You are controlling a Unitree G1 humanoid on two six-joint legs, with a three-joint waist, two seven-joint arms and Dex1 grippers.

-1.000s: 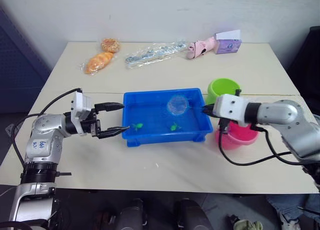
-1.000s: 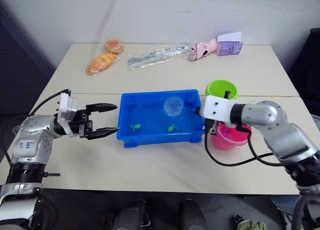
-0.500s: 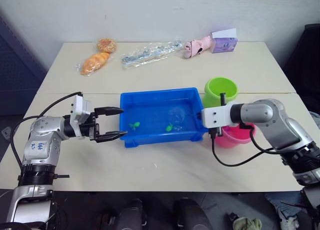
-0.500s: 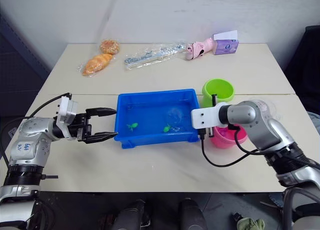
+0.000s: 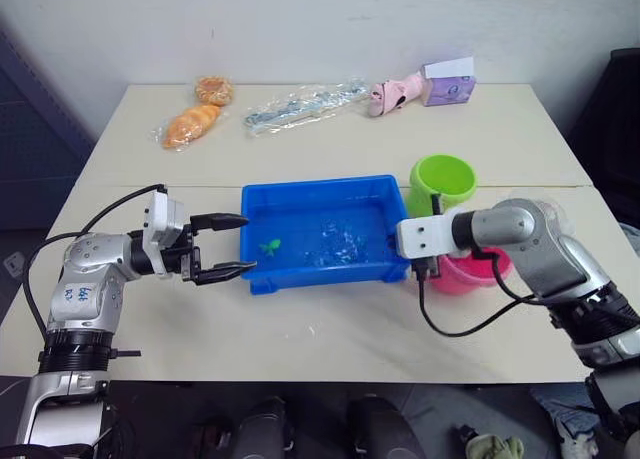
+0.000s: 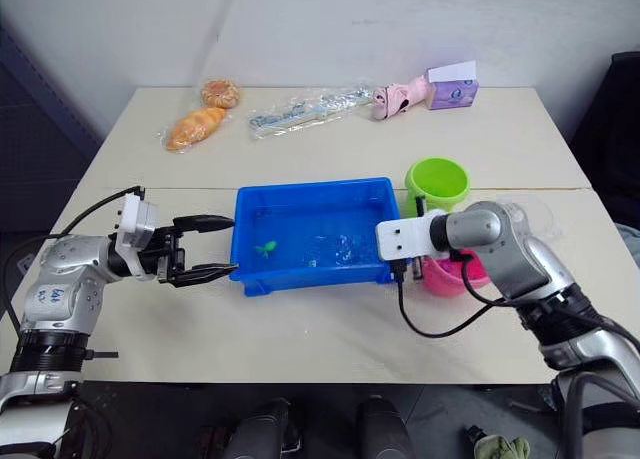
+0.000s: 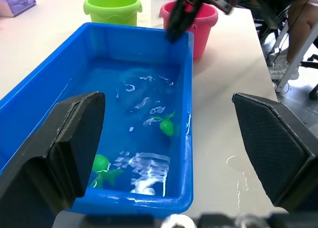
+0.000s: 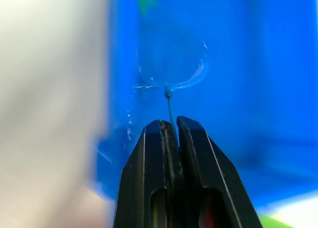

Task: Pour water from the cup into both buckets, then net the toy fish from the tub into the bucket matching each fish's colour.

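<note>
Two black fingers of the right gripper are pressed together on the thin stick of the net, whose round hoop sits down in the water of the tub. In the head views that gripper is at the tub's right end, low in the right half of the frame, just left of the pink bucket; the green bucket stands just behind the pink one. The left gripper has its fingers spread wide and holds nothing, hovering just off the tub's left end in the lower left of the frame.

One green fish lies in the left part of the tub; the left wrist view shows two green fish in rippled water. A clear cup stands behind the right forearm at the right edge.

A small label on the left arm carries digits too small to read. The purple box at the upper right has print that cannot be read.

Everything rests on a pale beige table against a white wall. Along its far edge lie bagged bread, a clear wrapped packet and a pink toy.
</note>
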